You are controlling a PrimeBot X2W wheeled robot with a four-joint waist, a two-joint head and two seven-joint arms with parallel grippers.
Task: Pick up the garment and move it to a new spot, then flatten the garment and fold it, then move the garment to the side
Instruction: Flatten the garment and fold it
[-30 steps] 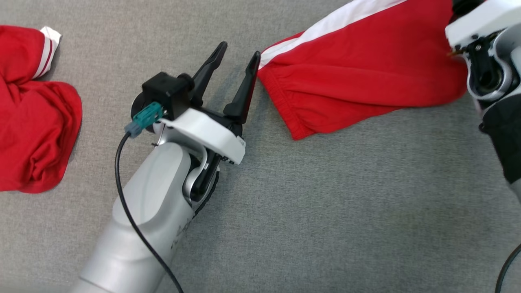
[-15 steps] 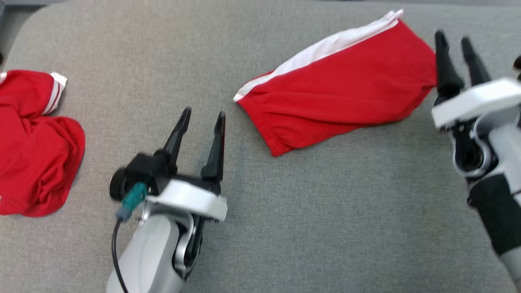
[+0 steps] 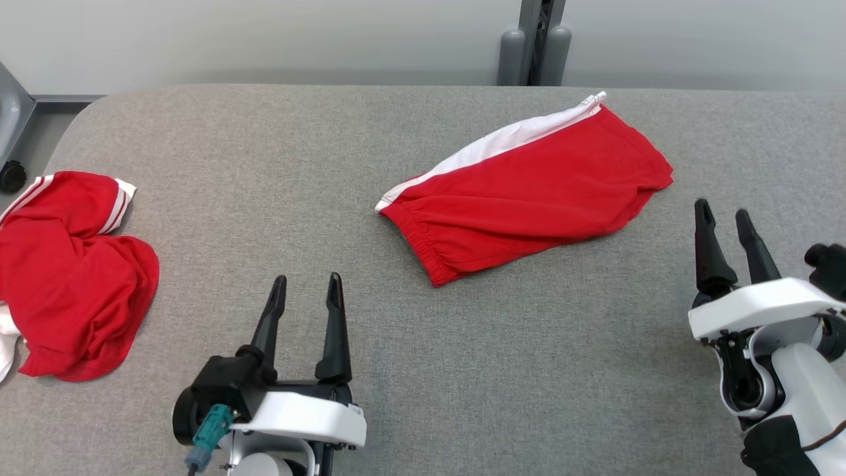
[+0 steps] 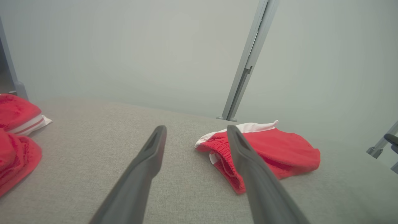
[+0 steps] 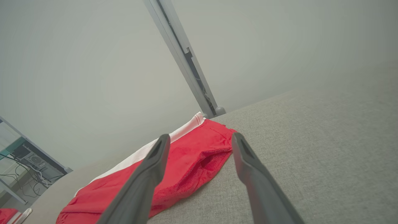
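Note:
The garment (image 3: 529,192), red shorts with a white side stripe, lies folded flat on the grey table, right of centre toward the far edge. My left gripper (image 3: 307,284) stands open near the front edge, well short of the waistband end and apart from it. My right gripper (image 3: 722,210) is open too, just off the garment's right end without touching. The left wrist view has the garment (image 4: 279,152) beyond the open left gripper (image 4: 196,129). In the right wrist view the garment (image 5: 186,161) lies ahead of the empty right gripper (image 5: 200,137).
A second red garment (image 3: 66,264) with white stripes lies crumpled at the table's left edge, also in the left wrist view (image 4: 15,149). The grey padded table (image 3: 462,363) has rounded far corners. A grey post (image 3: 535,46) stands behind it against the wall.
The head camera has risen and now takes in the table's far edge and far left corner. Both grippers have drawn back from the garment's ends toward the near edge, still open. The garment stays where it lay.

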